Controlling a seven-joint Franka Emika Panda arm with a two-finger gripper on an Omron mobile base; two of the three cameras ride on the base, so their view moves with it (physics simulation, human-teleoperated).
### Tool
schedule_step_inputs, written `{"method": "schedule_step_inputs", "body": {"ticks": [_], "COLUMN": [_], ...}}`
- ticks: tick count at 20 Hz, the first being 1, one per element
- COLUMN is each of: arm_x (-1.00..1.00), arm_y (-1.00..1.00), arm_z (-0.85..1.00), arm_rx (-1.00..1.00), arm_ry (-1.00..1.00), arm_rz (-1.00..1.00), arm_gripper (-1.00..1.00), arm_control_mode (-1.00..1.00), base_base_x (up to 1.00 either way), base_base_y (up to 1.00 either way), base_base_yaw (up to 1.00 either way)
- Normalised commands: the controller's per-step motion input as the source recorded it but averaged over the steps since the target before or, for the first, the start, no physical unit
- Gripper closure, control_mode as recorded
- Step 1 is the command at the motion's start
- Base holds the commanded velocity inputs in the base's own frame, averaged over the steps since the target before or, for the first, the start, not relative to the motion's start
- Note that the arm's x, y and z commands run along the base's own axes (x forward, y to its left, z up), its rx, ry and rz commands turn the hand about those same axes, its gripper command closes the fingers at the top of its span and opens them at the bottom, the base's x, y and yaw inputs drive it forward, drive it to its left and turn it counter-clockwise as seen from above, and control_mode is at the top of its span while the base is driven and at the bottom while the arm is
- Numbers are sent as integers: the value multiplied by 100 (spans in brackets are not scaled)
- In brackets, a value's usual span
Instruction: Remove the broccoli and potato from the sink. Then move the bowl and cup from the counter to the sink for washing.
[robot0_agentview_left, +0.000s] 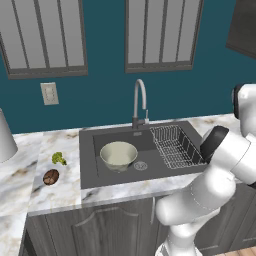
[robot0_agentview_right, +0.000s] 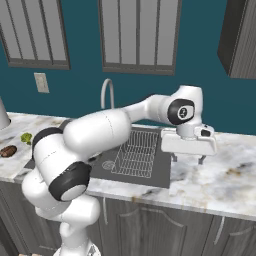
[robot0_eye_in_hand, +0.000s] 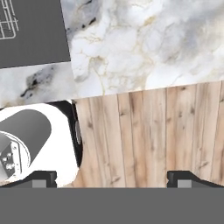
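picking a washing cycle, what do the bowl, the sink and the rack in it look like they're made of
The bowl looks like glazed ceramic: smooth cream inside, greenish-beige outside, though plastic is possible. The sink looks like matte dark grey composite or stone, with no shine. The wire rack appears to be thin pale metal wire in a grid.

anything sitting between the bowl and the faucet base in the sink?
No. In the left base view, bare dark sink floor separates the bowl from the faucet. The wire rack sits off to the side.

Base views flank arm, sharing sink (robot0_agentview_left: 95, 172); hand view looks down on counter (robot0_eye_in_hand: 144, 48) edge.
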Motion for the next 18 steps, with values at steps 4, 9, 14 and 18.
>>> {"method": "schedule_step_inputs", "body": {"ticks": [4,9,14,18], "arm_x": [9,9,0,1], "arm_y": [-17,-16,-8,-7], "arm_z": [0,0,0,0], "arm_rx": [0,0,0,0], "arm_ry": [0,0,-5,-2], "arm_rz": [-1,-1,0,-1], "arm_gripper": [-100,-100,-100,-100], "arm_control_mode": [-100,-100,-100,-100], "base_base_x": [0,0,0,0], "base_base_y": [0,0,0,0], "base_base_yaw": [0,0,0,0]}}
